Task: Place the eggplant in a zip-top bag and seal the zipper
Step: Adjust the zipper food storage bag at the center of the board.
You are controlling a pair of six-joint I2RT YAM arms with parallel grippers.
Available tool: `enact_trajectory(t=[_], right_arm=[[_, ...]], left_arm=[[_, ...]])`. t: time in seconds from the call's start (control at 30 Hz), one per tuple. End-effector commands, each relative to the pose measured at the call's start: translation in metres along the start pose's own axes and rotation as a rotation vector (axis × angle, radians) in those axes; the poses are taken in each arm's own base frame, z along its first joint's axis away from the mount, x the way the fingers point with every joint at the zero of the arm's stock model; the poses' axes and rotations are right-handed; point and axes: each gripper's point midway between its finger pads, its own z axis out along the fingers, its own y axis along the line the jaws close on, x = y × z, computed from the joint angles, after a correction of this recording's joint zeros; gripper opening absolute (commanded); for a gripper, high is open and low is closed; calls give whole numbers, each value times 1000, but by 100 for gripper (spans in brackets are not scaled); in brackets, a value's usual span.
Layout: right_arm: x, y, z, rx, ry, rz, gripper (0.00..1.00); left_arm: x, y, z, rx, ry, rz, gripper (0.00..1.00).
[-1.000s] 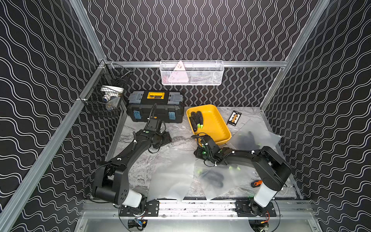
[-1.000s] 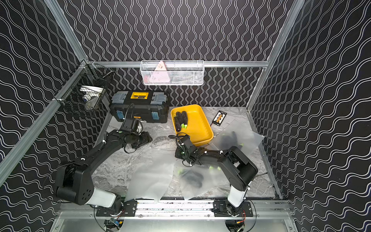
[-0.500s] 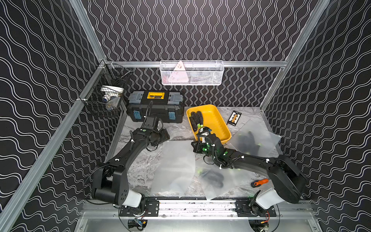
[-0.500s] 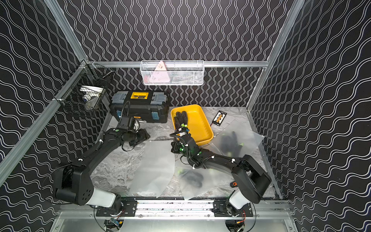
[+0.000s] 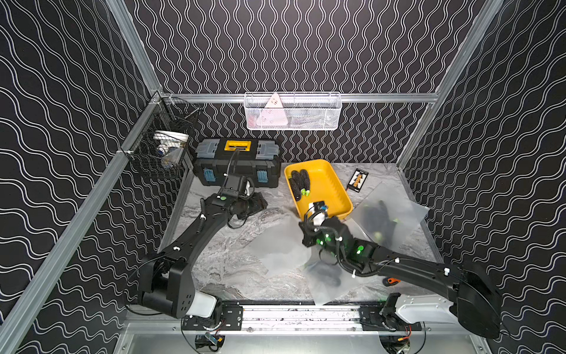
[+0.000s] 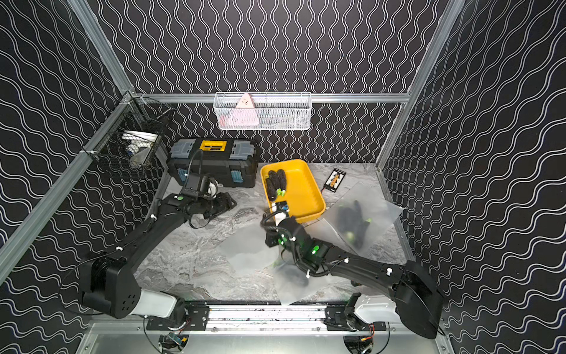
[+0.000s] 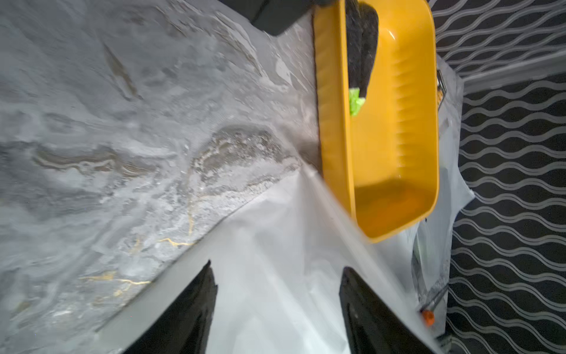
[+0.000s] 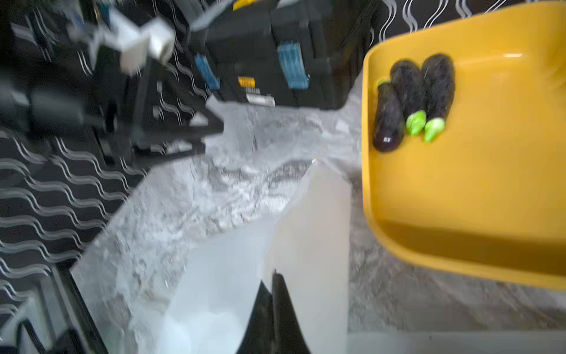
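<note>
Three eggplants (image 5: 299,183): dark purple, side by side, lengthwise near-far in the far-left corner of the yellow tray (image 5: 340,190). Two show green stems at their near ends.
Empty bag (image 5: 275,245): frosted, mid-table, right edge pinched in the closed right gripper (image 8: 273,277).
Near bag (image 5: 326,277): flat, dark eggplant shape inside.
Right bag (image 5: 386,214): flat, right of the tray, dark eggplants with green stems inside. Can't tell if the zippers are sealed.

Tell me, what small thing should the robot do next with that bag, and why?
Probably bring the left hand over to pinch the free lip of the bag. The right hand is shut on one edge, the left is open and empty, and the eggplants lie in the tray; the mouth likely needs opening first.
</note>
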Motion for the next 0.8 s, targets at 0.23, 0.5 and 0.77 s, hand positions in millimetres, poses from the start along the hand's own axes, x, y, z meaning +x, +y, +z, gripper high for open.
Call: enact_trajectory(t=[0.23, 0.5, 0.77], right_arm=[[62, -11, -1, 117, 50, -89, 0], [49, -18, -15, 115, -32, -39, 0], [39, -13, -23, 88, -65, 10, 0]], left_arm=[[67, -14, 36, 21, 118, -39, 69], [85, -4, 57, 27, 137, -138, 69], [81, -26, 78, 87, 134, -207, 67]])
